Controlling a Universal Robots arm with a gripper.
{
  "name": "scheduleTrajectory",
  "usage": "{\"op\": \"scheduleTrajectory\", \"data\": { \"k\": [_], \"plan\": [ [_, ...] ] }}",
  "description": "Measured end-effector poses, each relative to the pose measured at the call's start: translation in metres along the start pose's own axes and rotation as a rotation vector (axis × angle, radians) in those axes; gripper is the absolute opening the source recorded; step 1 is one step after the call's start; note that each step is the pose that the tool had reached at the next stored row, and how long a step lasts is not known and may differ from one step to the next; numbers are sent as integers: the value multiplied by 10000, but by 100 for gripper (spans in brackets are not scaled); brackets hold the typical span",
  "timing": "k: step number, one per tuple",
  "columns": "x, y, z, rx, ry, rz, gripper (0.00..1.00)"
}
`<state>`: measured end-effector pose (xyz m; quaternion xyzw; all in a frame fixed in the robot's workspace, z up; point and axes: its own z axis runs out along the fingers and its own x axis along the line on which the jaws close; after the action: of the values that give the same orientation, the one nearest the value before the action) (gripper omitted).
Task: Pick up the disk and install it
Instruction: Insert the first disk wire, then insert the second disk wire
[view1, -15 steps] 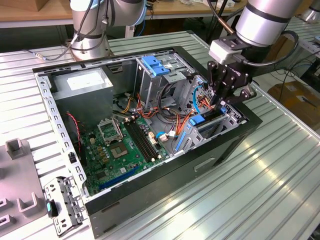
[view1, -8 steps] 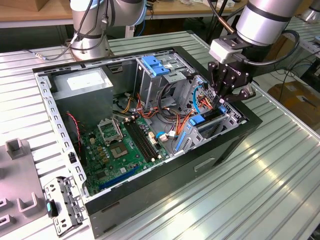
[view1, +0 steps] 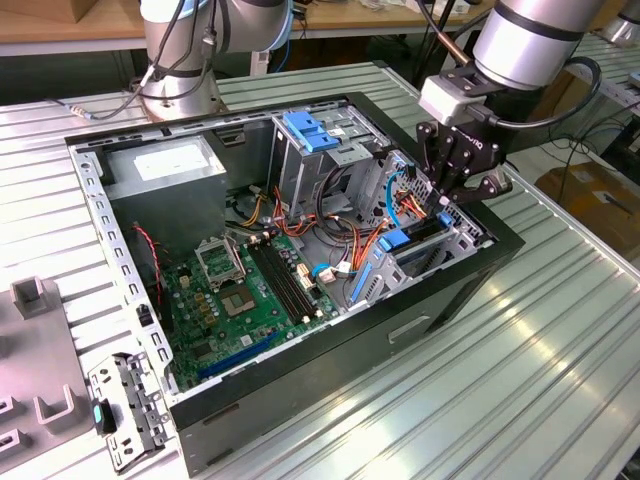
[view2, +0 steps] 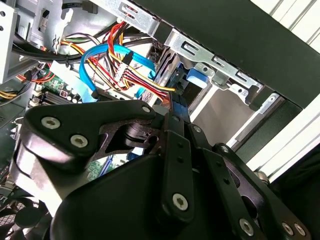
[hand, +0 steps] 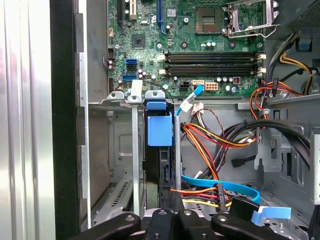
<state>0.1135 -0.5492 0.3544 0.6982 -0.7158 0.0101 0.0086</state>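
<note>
Disk (view1: 418, 238) seated edgewise in drive cage (view1: 455, 243), gripper (view1: 452, 196) above

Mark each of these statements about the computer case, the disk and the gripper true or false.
1. The disk sits upright in the drive cage. True.
2. The gripper hovers over the motherboard's processor socket. False: it is above the drive cage at the case's corner.
3. The computer case has its side panel off, with the motherboard exposed. True.
4. The disk lies flat on the table outside the case. False: it is inside the case, in the cage.
</note>
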Motion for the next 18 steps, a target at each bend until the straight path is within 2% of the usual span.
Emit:
{"op": "scheduleTrajectory", "data": {
  "k": [8,13,16,18],
  "plan": [
    [0,1,-4,0,1,-1,11],
    [2,92,-4,0,0,-1,11],
    [4,172,-4,0,-4,-1,11],
    [6,194,-4,0,-4,-4,11]
  ]
}}
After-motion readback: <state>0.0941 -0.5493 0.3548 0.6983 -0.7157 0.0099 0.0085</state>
